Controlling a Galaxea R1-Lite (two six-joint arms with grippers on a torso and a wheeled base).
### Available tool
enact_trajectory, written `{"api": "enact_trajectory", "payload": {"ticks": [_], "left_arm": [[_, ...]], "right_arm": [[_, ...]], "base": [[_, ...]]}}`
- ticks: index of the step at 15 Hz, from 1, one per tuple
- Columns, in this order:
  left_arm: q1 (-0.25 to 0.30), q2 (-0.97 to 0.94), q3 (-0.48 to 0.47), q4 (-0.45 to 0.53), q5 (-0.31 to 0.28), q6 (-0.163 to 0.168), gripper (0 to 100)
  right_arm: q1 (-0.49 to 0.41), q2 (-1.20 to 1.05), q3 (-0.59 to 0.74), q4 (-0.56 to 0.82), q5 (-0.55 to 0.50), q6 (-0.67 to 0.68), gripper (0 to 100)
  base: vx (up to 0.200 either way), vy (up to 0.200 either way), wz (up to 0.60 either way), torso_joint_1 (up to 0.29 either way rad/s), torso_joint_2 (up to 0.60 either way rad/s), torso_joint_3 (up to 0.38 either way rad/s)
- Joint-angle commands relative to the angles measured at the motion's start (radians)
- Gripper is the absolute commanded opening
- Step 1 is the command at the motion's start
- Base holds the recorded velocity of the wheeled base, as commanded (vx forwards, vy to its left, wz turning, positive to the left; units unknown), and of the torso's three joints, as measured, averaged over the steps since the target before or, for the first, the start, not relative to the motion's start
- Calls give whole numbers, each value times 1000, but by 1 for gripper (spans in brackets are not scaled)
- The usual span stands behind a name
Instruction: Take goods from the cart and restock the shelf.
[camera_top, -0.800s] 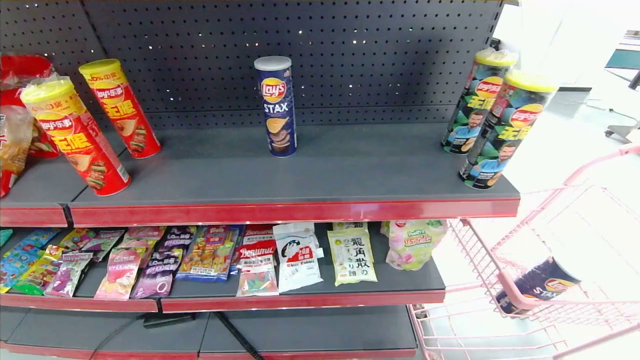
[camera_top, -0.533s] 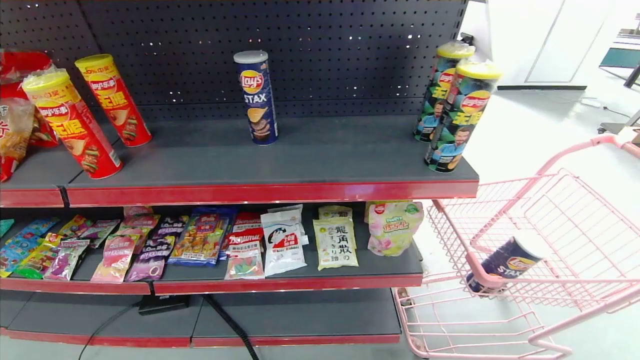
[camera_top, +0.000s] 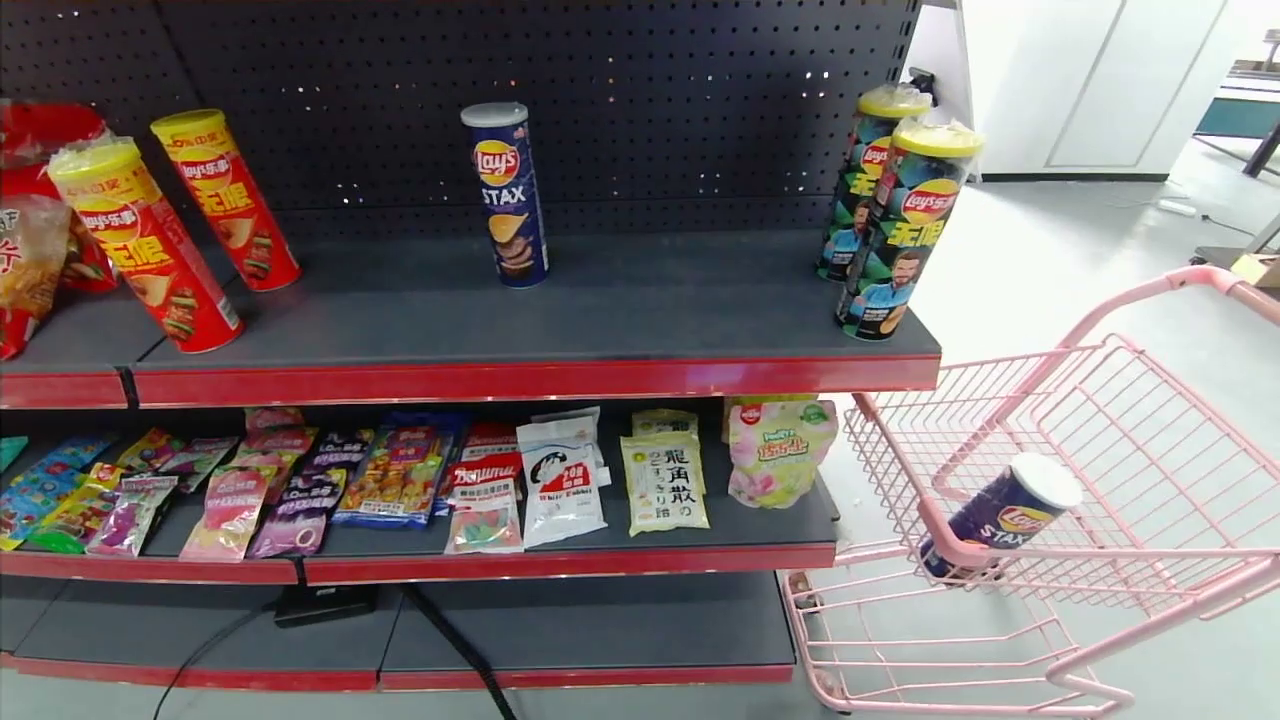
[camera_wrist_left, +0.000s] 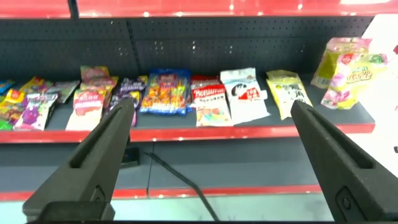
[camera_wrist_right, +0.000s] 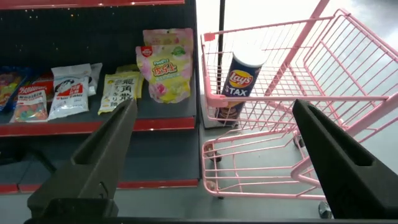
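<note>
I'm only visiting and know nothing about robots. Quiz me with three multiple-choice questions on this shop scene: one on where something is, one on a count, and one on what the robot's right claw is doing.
1. A standing blue can is on the top shelf. Where is the other blue can?
A) in the pink cart
B) on the floor
C) on the bottom shelf

2. How many yellow-lidded dark cans stand at the top shelf's right end?
A) one
B) two
C) four

3. The right gripper is:
A) open and empty
B) shut on a can
C) shut on a bag

Answers:
1 A: it leans inside the cart's wire basket.
2 B: two stand there, one behind the other.
3 A: its fingers are spread wide and hold nothing.
</note>
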Motion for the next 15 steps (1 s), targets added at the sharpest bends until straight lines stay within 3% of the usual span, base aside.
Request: {"api": "enact_trajectory", "payload": {"ticks": [1,4,13,15], "left_arm": [[1,1,0,0,0,0,100],[1,1,0,0,-1,-1,100],[1,1,0,0,0,-1,100],[1,1,0,0,0,-1,100]], "right_arm": [[1,0,0,0,0,0,100],[1,0,0,0,0,0,100],[1,0,2,0,0,1,100],[1,0,2,0,0,1,100]], "base": [[200,0,0,-7,2,7],[200,0,0,9,4,2],[0,0,0,0,0,0],[0,0,-600,0,-2,0]]}}
